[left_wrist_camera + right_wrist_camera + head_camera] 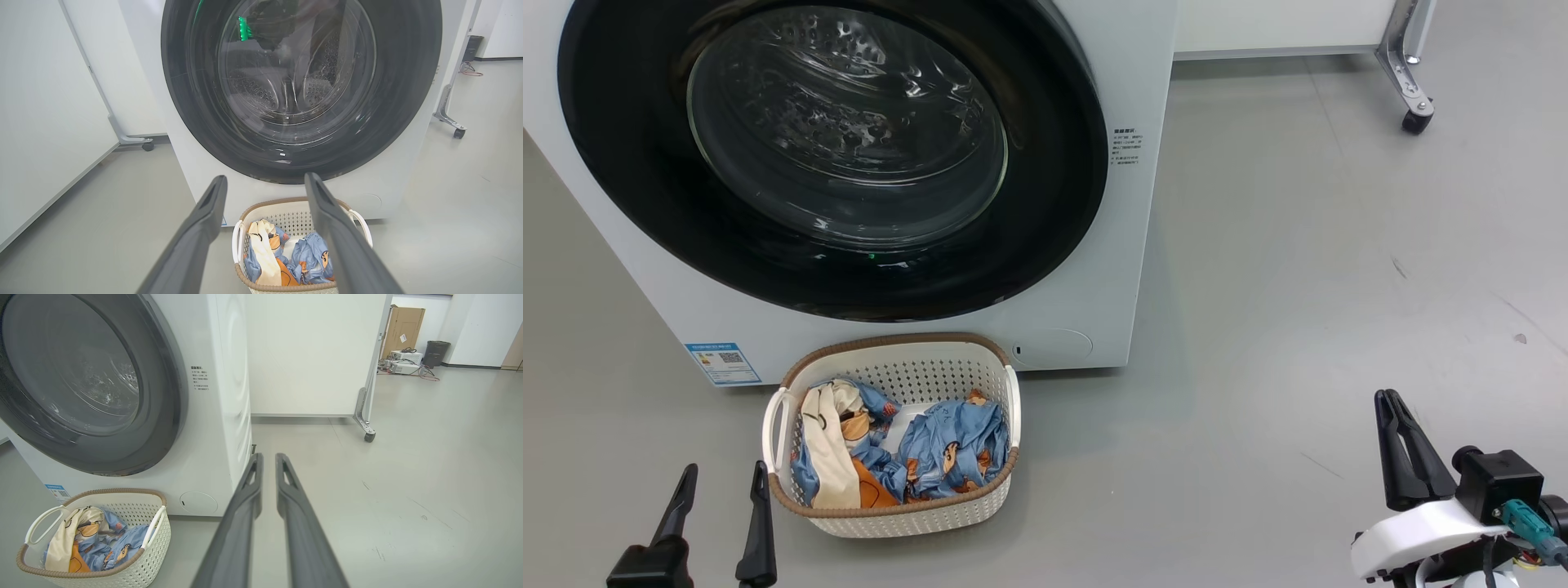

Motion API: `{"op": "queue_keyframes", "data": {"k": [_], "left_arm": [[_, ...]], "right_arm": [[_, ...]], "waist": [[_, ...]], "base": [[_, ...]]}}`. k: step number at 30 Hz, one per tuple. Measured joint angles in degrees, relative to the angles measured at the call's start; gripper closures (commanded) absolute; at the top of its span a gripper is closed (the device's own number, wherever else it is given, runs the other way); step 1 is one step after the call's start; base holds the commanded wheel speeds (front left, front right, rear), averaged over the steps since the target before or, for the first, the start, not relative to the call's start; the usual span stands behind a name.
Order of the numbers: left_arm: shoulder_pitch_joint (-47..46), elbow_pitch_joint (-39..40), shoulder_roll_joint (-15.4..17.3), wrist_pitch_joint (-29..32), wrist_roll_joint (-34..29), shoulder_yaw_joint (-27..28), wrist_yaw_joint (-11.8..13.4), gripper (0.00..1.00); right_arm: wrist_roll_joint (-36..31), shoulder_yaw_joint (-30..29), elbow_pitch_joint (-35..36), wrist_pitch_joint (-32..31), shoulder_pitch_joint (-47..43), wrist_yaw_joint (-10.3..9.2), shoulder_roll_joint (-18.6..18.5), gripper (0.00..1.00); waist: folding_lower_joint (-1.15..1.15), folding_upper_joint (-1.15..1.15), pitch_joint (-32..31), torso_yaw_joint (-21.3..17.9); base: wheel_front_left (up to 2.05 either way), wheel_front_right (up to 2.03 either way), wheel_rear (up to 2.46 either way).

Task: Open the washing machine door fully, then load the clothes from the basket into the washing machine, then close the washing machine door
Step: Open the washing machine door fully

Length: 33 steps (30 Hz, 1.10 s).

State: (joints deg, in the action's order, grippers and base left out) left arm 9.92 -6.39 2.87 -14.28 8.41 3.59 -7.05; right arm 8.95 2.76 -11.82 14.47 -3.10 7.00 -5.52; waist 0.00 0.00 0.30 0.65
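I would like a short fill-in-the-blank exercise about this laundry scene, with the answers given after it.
1. The washing machine door is ___.
2. The clothes lie inside the ___, which stands on the floor in front of the washing machine.
3. The left gripper is ___ and holds nothing.
Missing words: closed; basket; open.

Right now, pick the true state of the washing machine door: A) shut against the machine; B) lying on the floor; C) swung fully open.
A: the washing machine door sits flush against the front of the washing machine, and the clothes lie in the basket.
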Motion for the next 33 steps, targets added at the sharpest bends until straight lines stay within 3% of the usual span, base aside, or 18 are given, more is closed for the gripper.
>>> {"op": "queue_keyframes", "data": {"k": [7,16,20,26,33], "left_arm": [[0.00,-0.08,-0.02,0.00,0.00,0.00,0.00,0.00],[0.00,-0.13,-0.07,0.00,0.00,-0.05,-0.05,0.00],[0.02,-0.13,-0.10,0.00,0.18,-0.10,-0.05,0.00],[0.02,-0.21,-0.12,0.00,0.25,-1.63,-0.05,0.00],[-0.01,0.27,-0.14,0.01,0.26,-3.53,-0.07,0.00]], "right_arm": [[0.91,0.92,0.41,0.00,0.00,0.01,0.24,1.00],[10.06,-1.40,0.36,0.00,-0.05,0.00,2.29,1.00],[19.15,-4.34,0.08,0.00,-0.51,0.01,3.60,1.00],[38.49,-10.93,-1.80,0.00,-0.88,0.00,3.87,1.00],[59.70,-11.70,-3.74,0.01,1.38,0.00,3.77,1.00]], "waist": [[0.00,0.00,-0.05,-0.04],[0.00,0.00,0.12,-0.06],[0.00,0.00,0.26,-0.04],[0.00,0.00,0.56,0.58],[0.00,0.00,1.55,1.73]], "base": [[0.00,0.00,0.00],[0.00,0.00,0.00],[0.00,0.00,0.00],[0.00,0.00,0.00],[0.00,0.00,0.00]]}}
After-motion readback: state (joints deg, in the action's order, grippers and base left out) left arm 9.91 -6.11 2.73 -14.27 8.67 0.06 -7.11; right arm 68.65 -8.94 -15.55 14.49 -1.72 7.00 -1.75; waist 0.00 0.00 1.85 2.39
